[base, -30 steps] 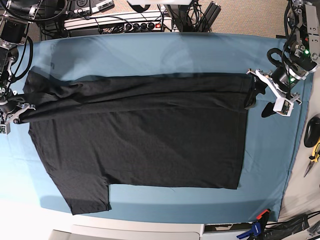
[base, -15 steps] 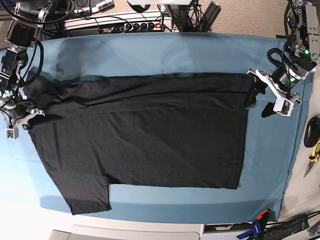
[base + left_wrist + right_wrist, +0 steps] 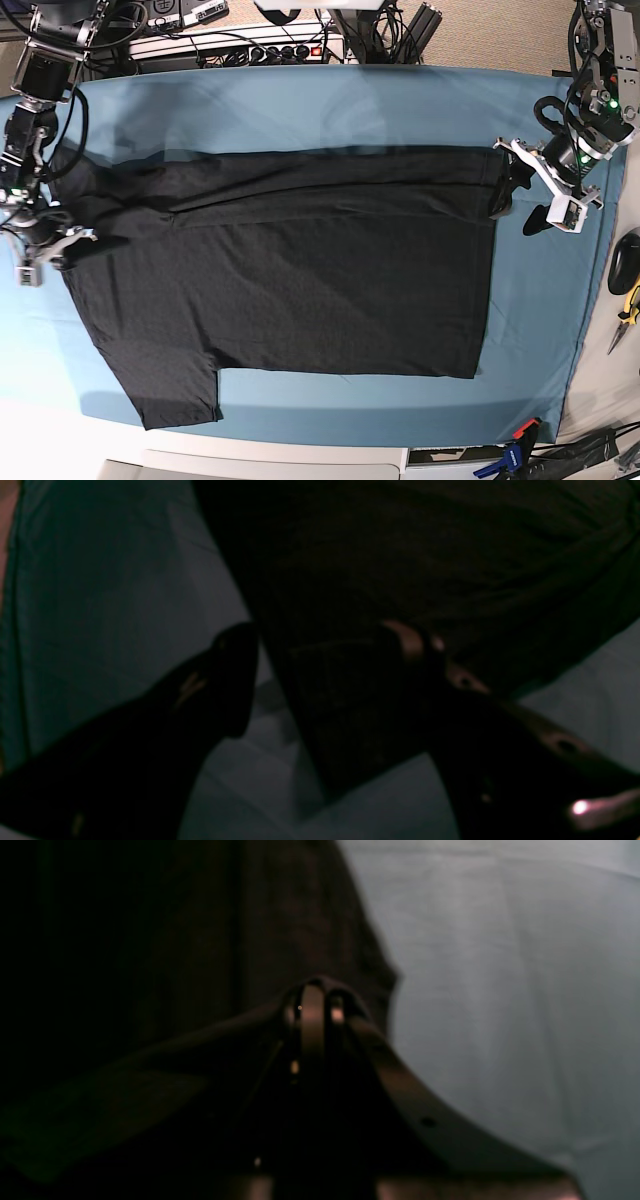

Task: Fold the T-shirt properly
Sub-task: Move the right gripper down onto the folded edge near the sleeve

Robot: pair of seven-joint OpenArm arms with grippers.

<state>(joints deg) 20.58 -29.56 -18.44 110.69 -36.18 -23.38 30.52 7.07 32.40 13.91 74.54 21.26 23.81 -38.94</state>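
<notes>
Blue desk cloth (image 3: 300,100) carries your T-shirt (image 3: 290,270). Left fingers (image 3: 235,680) stand released astride its dark hem; right fingers (image 3: 312,1010) are clenched on blurred fabric.

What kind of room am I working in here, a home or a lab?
Most likely a robotics lab or workshop bench, not a home. A blue table cloth covers the work table under the T-shirt, a power strip with tangled cables lies behind it, and hand tools lie beside the table.
</notes>
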